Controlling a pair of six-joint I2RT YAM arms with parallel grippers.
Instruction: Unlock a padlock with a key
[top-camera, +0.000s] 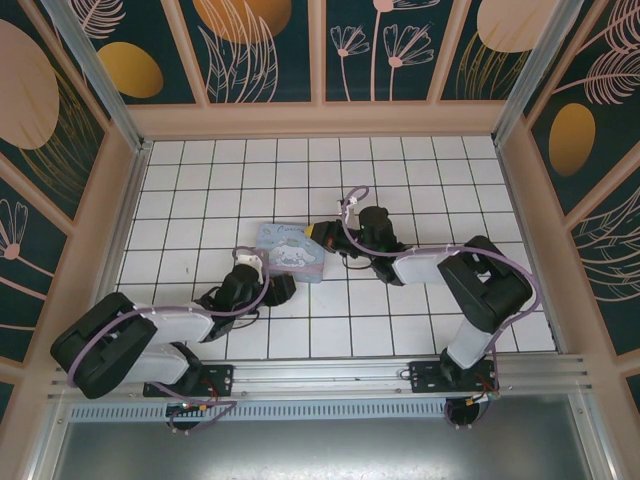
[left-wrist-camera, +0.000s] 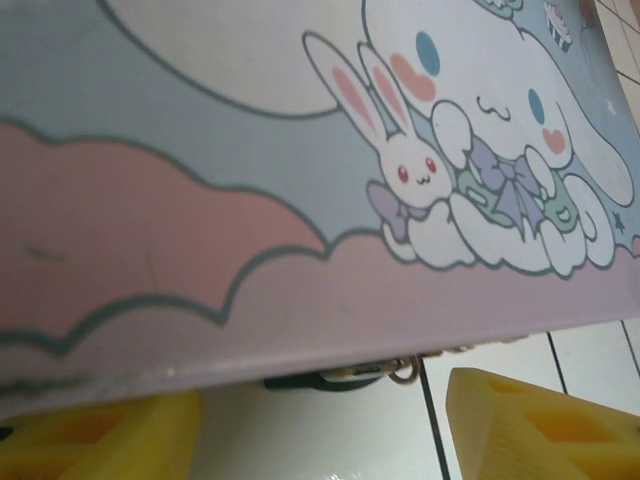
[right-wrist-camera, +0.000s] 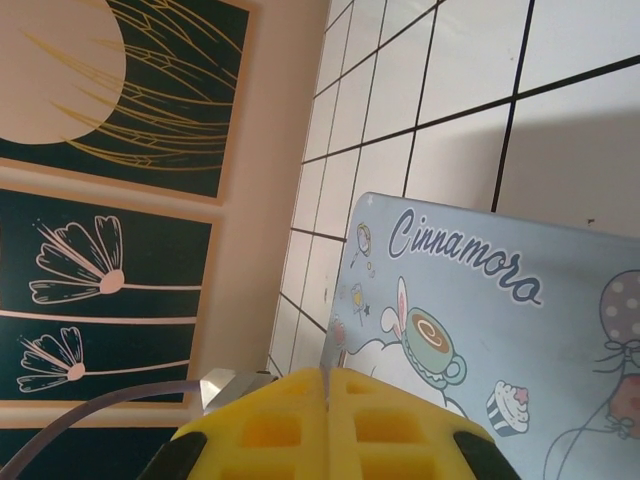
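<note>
While the left end effector (left-wrist-camera: 320, 440) gapes partway, empty, before the padlock (left-wrist-camera: 325, 380) tucked under the edge of the tin box (left-wrist-camera: 200, 250), the right end effector (right-wrist-camera: 326, 410) sits pinched closed beside that box.

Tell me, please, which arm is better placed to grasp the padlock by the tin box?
Left, probably. The left end effector is open and faces the dark padlock under the tin box's edge. The right end effector is shut, beside the box's printed face.
</note>
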